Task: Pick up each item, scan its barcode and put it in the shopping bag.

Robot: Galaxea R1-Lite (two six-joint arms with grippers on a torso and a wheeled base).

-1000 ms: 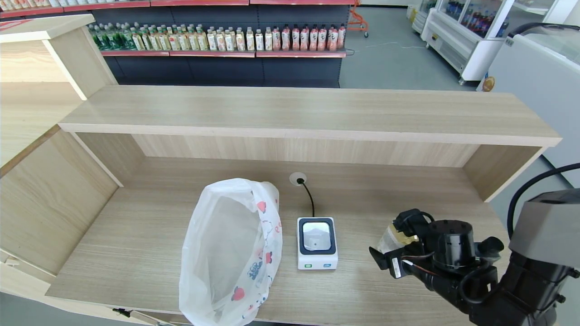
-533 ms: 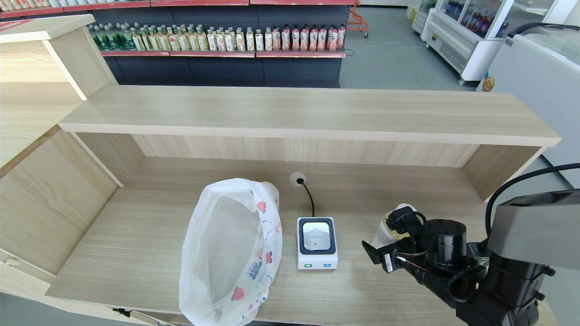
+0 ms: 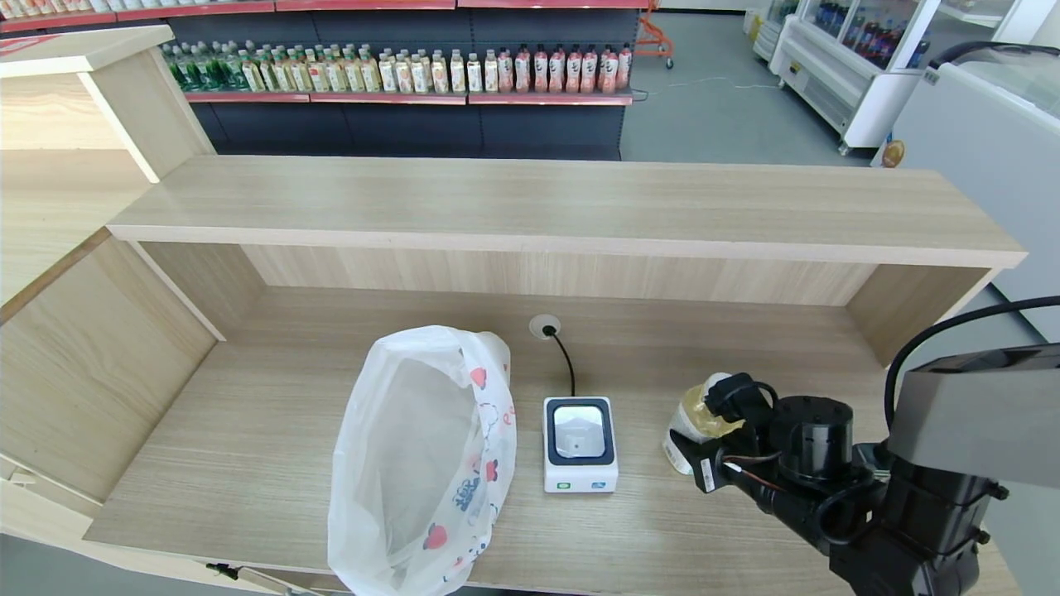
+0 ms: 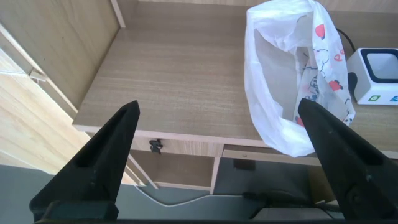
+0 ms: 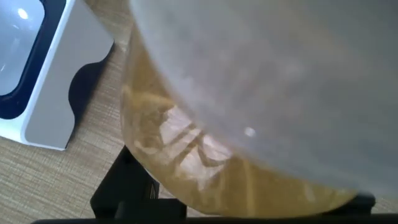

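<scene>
Head view: the right gripper (image 3: 715,434) is clamped around a small clear plastic bottle of amber liquid (image 3: 689,420), held low over the light wooden counter (image 3: 248,430), just right of the white box-shaped barcode scanner with its dark-framed glass window facing up (image 3: 580,443). The white translucent plastic shopping bag with red prints (image 3: 422,463) stands open-mouthed just left of the scanner.

The step in hand looks like the scan. To do it well, the bottle should travel left until it hangs over the glass window, with the printed side of its label turned down toward the glass. Where the barcode sits cannot be told, so a slow roll of the wrist over the window may be needed. The grip should stay firm, since a smooth round bottle could slip.

In the right wrist view the bottle (image 5: 249,124) appears as a rounded, see-through wall with golden liquid behind it, and the scanner (image 5: 37,93) lies beside it.

The left gripper (image 4: 217,162) hangs with its dark fingers spread wide, empty, near the counter's front edge beside the bag (image 4: 292,74)
</scene>
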